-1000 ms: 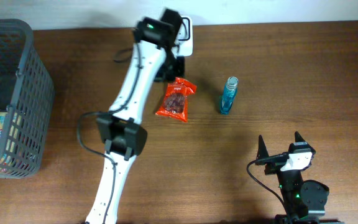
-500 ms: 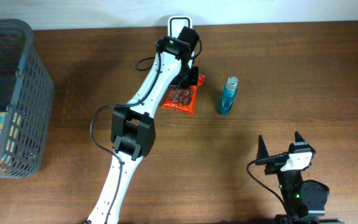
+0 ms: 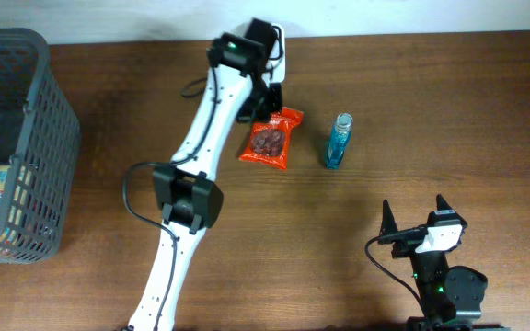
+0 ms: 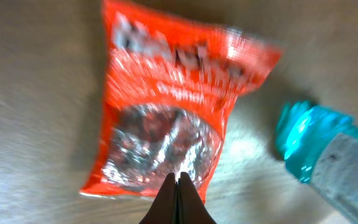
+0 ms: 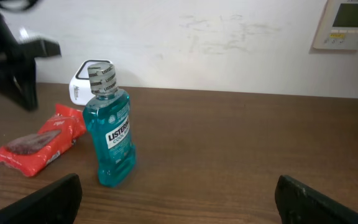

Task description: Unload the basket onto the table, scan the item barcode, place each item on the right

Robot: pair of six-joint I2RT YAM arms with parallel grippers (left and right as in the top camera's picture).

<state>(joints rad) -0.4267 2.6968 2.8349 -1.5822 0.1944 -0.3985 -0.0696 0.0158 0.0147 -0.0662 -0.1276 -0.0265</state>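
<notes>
A red snack bag (image 3: 270, 141) lies flat on the wooden table, and a blue mouthwash bottle (image 3: 339, 140) stands upright to its right. A white barcode scanner (image 3: 279, 55) sits at the table's back edge, partly hidden by my left arm. My left gripper (image 3: 271, 101) hovers at the bag's far end, between the scanner and the bag. In the left wrist view it (image 4: 179, 185) is shut with nothing in it, its tips over the edge of the bag (image 4: 166, 112). My right gripper (image 3: 418, 223) rests open near the front right, facing the bottle (image 5: 110, 130).
A grey plastic basket (image 3: 17, 147) holding packaged goods stands at the left edge. The right wrist view also shows the red bag (image 5: 36, 143), the scanner (image 5: 79, 87) and a wall close behind the table (image 5: 241, 130).
My left arm swung right over the bag, then back left toward the scanner. The bag has slid a little to the right and turned. My right arm has not moved.
</notes>
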